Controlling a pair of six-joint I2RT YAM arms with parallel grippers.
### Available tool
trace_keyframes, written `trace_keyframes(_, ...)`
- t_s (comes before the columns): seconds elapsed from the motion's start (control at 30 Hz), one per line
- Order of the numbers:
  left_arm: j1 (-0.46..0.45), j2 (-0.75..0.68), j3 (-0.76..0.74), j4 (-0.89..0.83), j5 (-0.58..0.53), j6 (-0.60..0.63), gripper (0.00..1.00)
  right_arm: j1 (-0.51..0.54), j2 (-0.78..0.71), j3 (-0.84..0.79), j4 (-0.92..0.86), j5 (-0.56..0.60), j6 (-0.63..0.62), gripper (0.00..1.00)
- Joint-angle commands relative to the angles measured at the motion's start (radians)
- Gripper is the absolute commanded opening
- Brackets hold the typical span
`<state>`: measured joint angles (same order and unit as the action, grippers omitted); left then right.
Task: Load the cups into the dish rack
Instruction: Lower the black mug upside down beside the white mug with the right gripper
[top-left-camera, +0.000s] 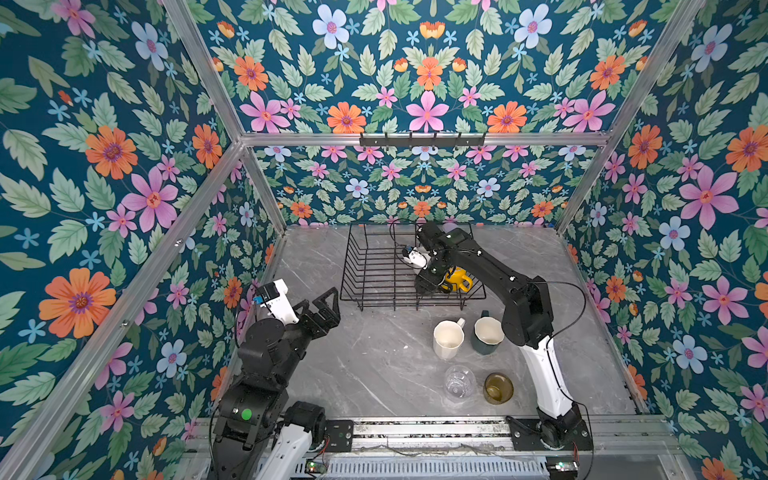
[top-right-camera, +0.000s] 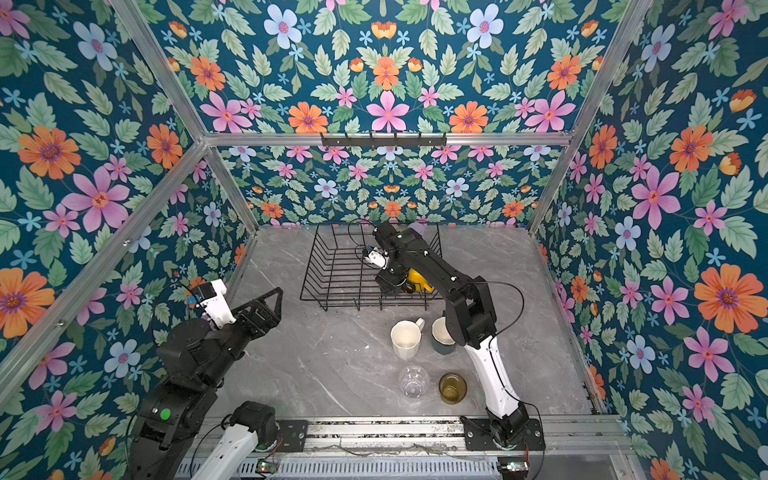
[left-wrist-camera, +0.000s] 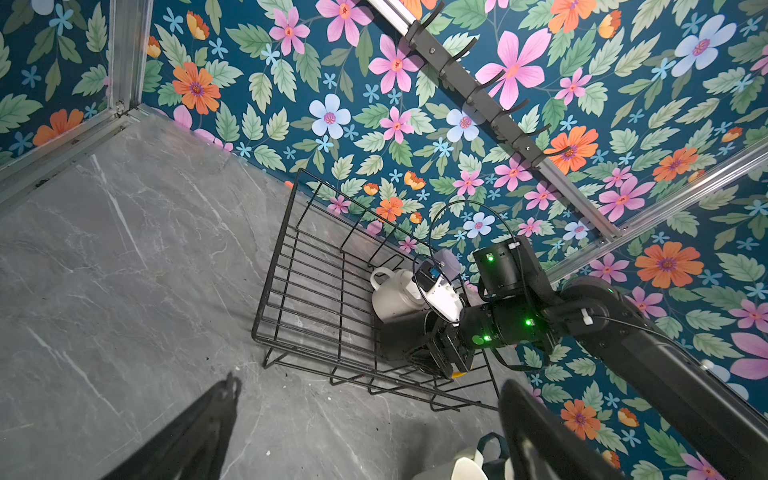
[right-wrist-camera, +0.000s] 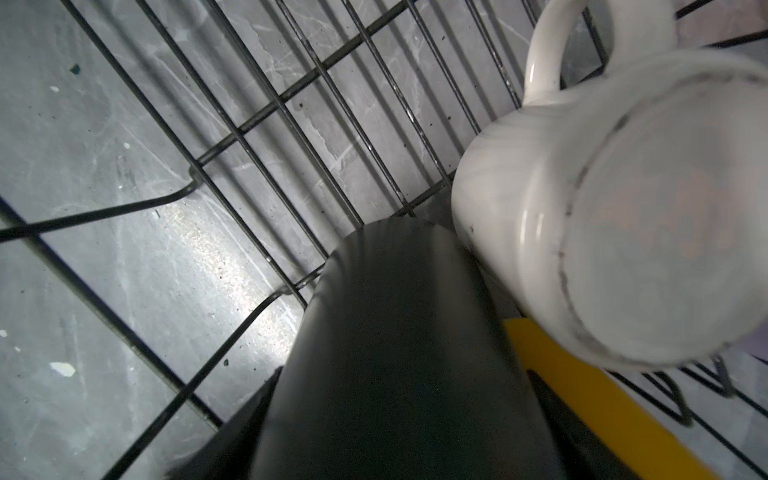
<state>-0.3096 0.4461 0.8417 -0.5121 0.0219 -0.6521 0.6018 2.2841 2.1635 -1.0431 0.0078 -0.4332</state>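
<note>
Since the right gripper looks clamped on the black mug low inside the rack, just beside the upturned white mug and the yellow mug, the robot should seat it squarely on the floor wires before letting go, then lift straight up so neither neighbour is knocked. The left gripper hangs wide open, well apart. The cream mug, green mug, clear glass and amber glass stand on the table.
</note>
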Motion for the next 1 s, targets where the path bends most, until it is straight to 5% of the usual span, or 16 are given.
trace_keyframes(0.0,0.0,0.002,0.005,0.007,-0.008,0.015,1.0,0.004,0.01,0.0,-0.071,-0.003,-0.025,0.53)
trace_keyframes(0.57,0.0,0.013,0.004,0.012,-0.007,0.023,1.0,0.005,0.011,0.0,-0.07,-0.011,-0.018,0.81)
trace_keyframes(0.97,0.0,0.012,0.002,0.015,-0.003,0.023,1.0,0.005,-0.005,-0.001,-0.069,-0.008,-0.01,0.86)
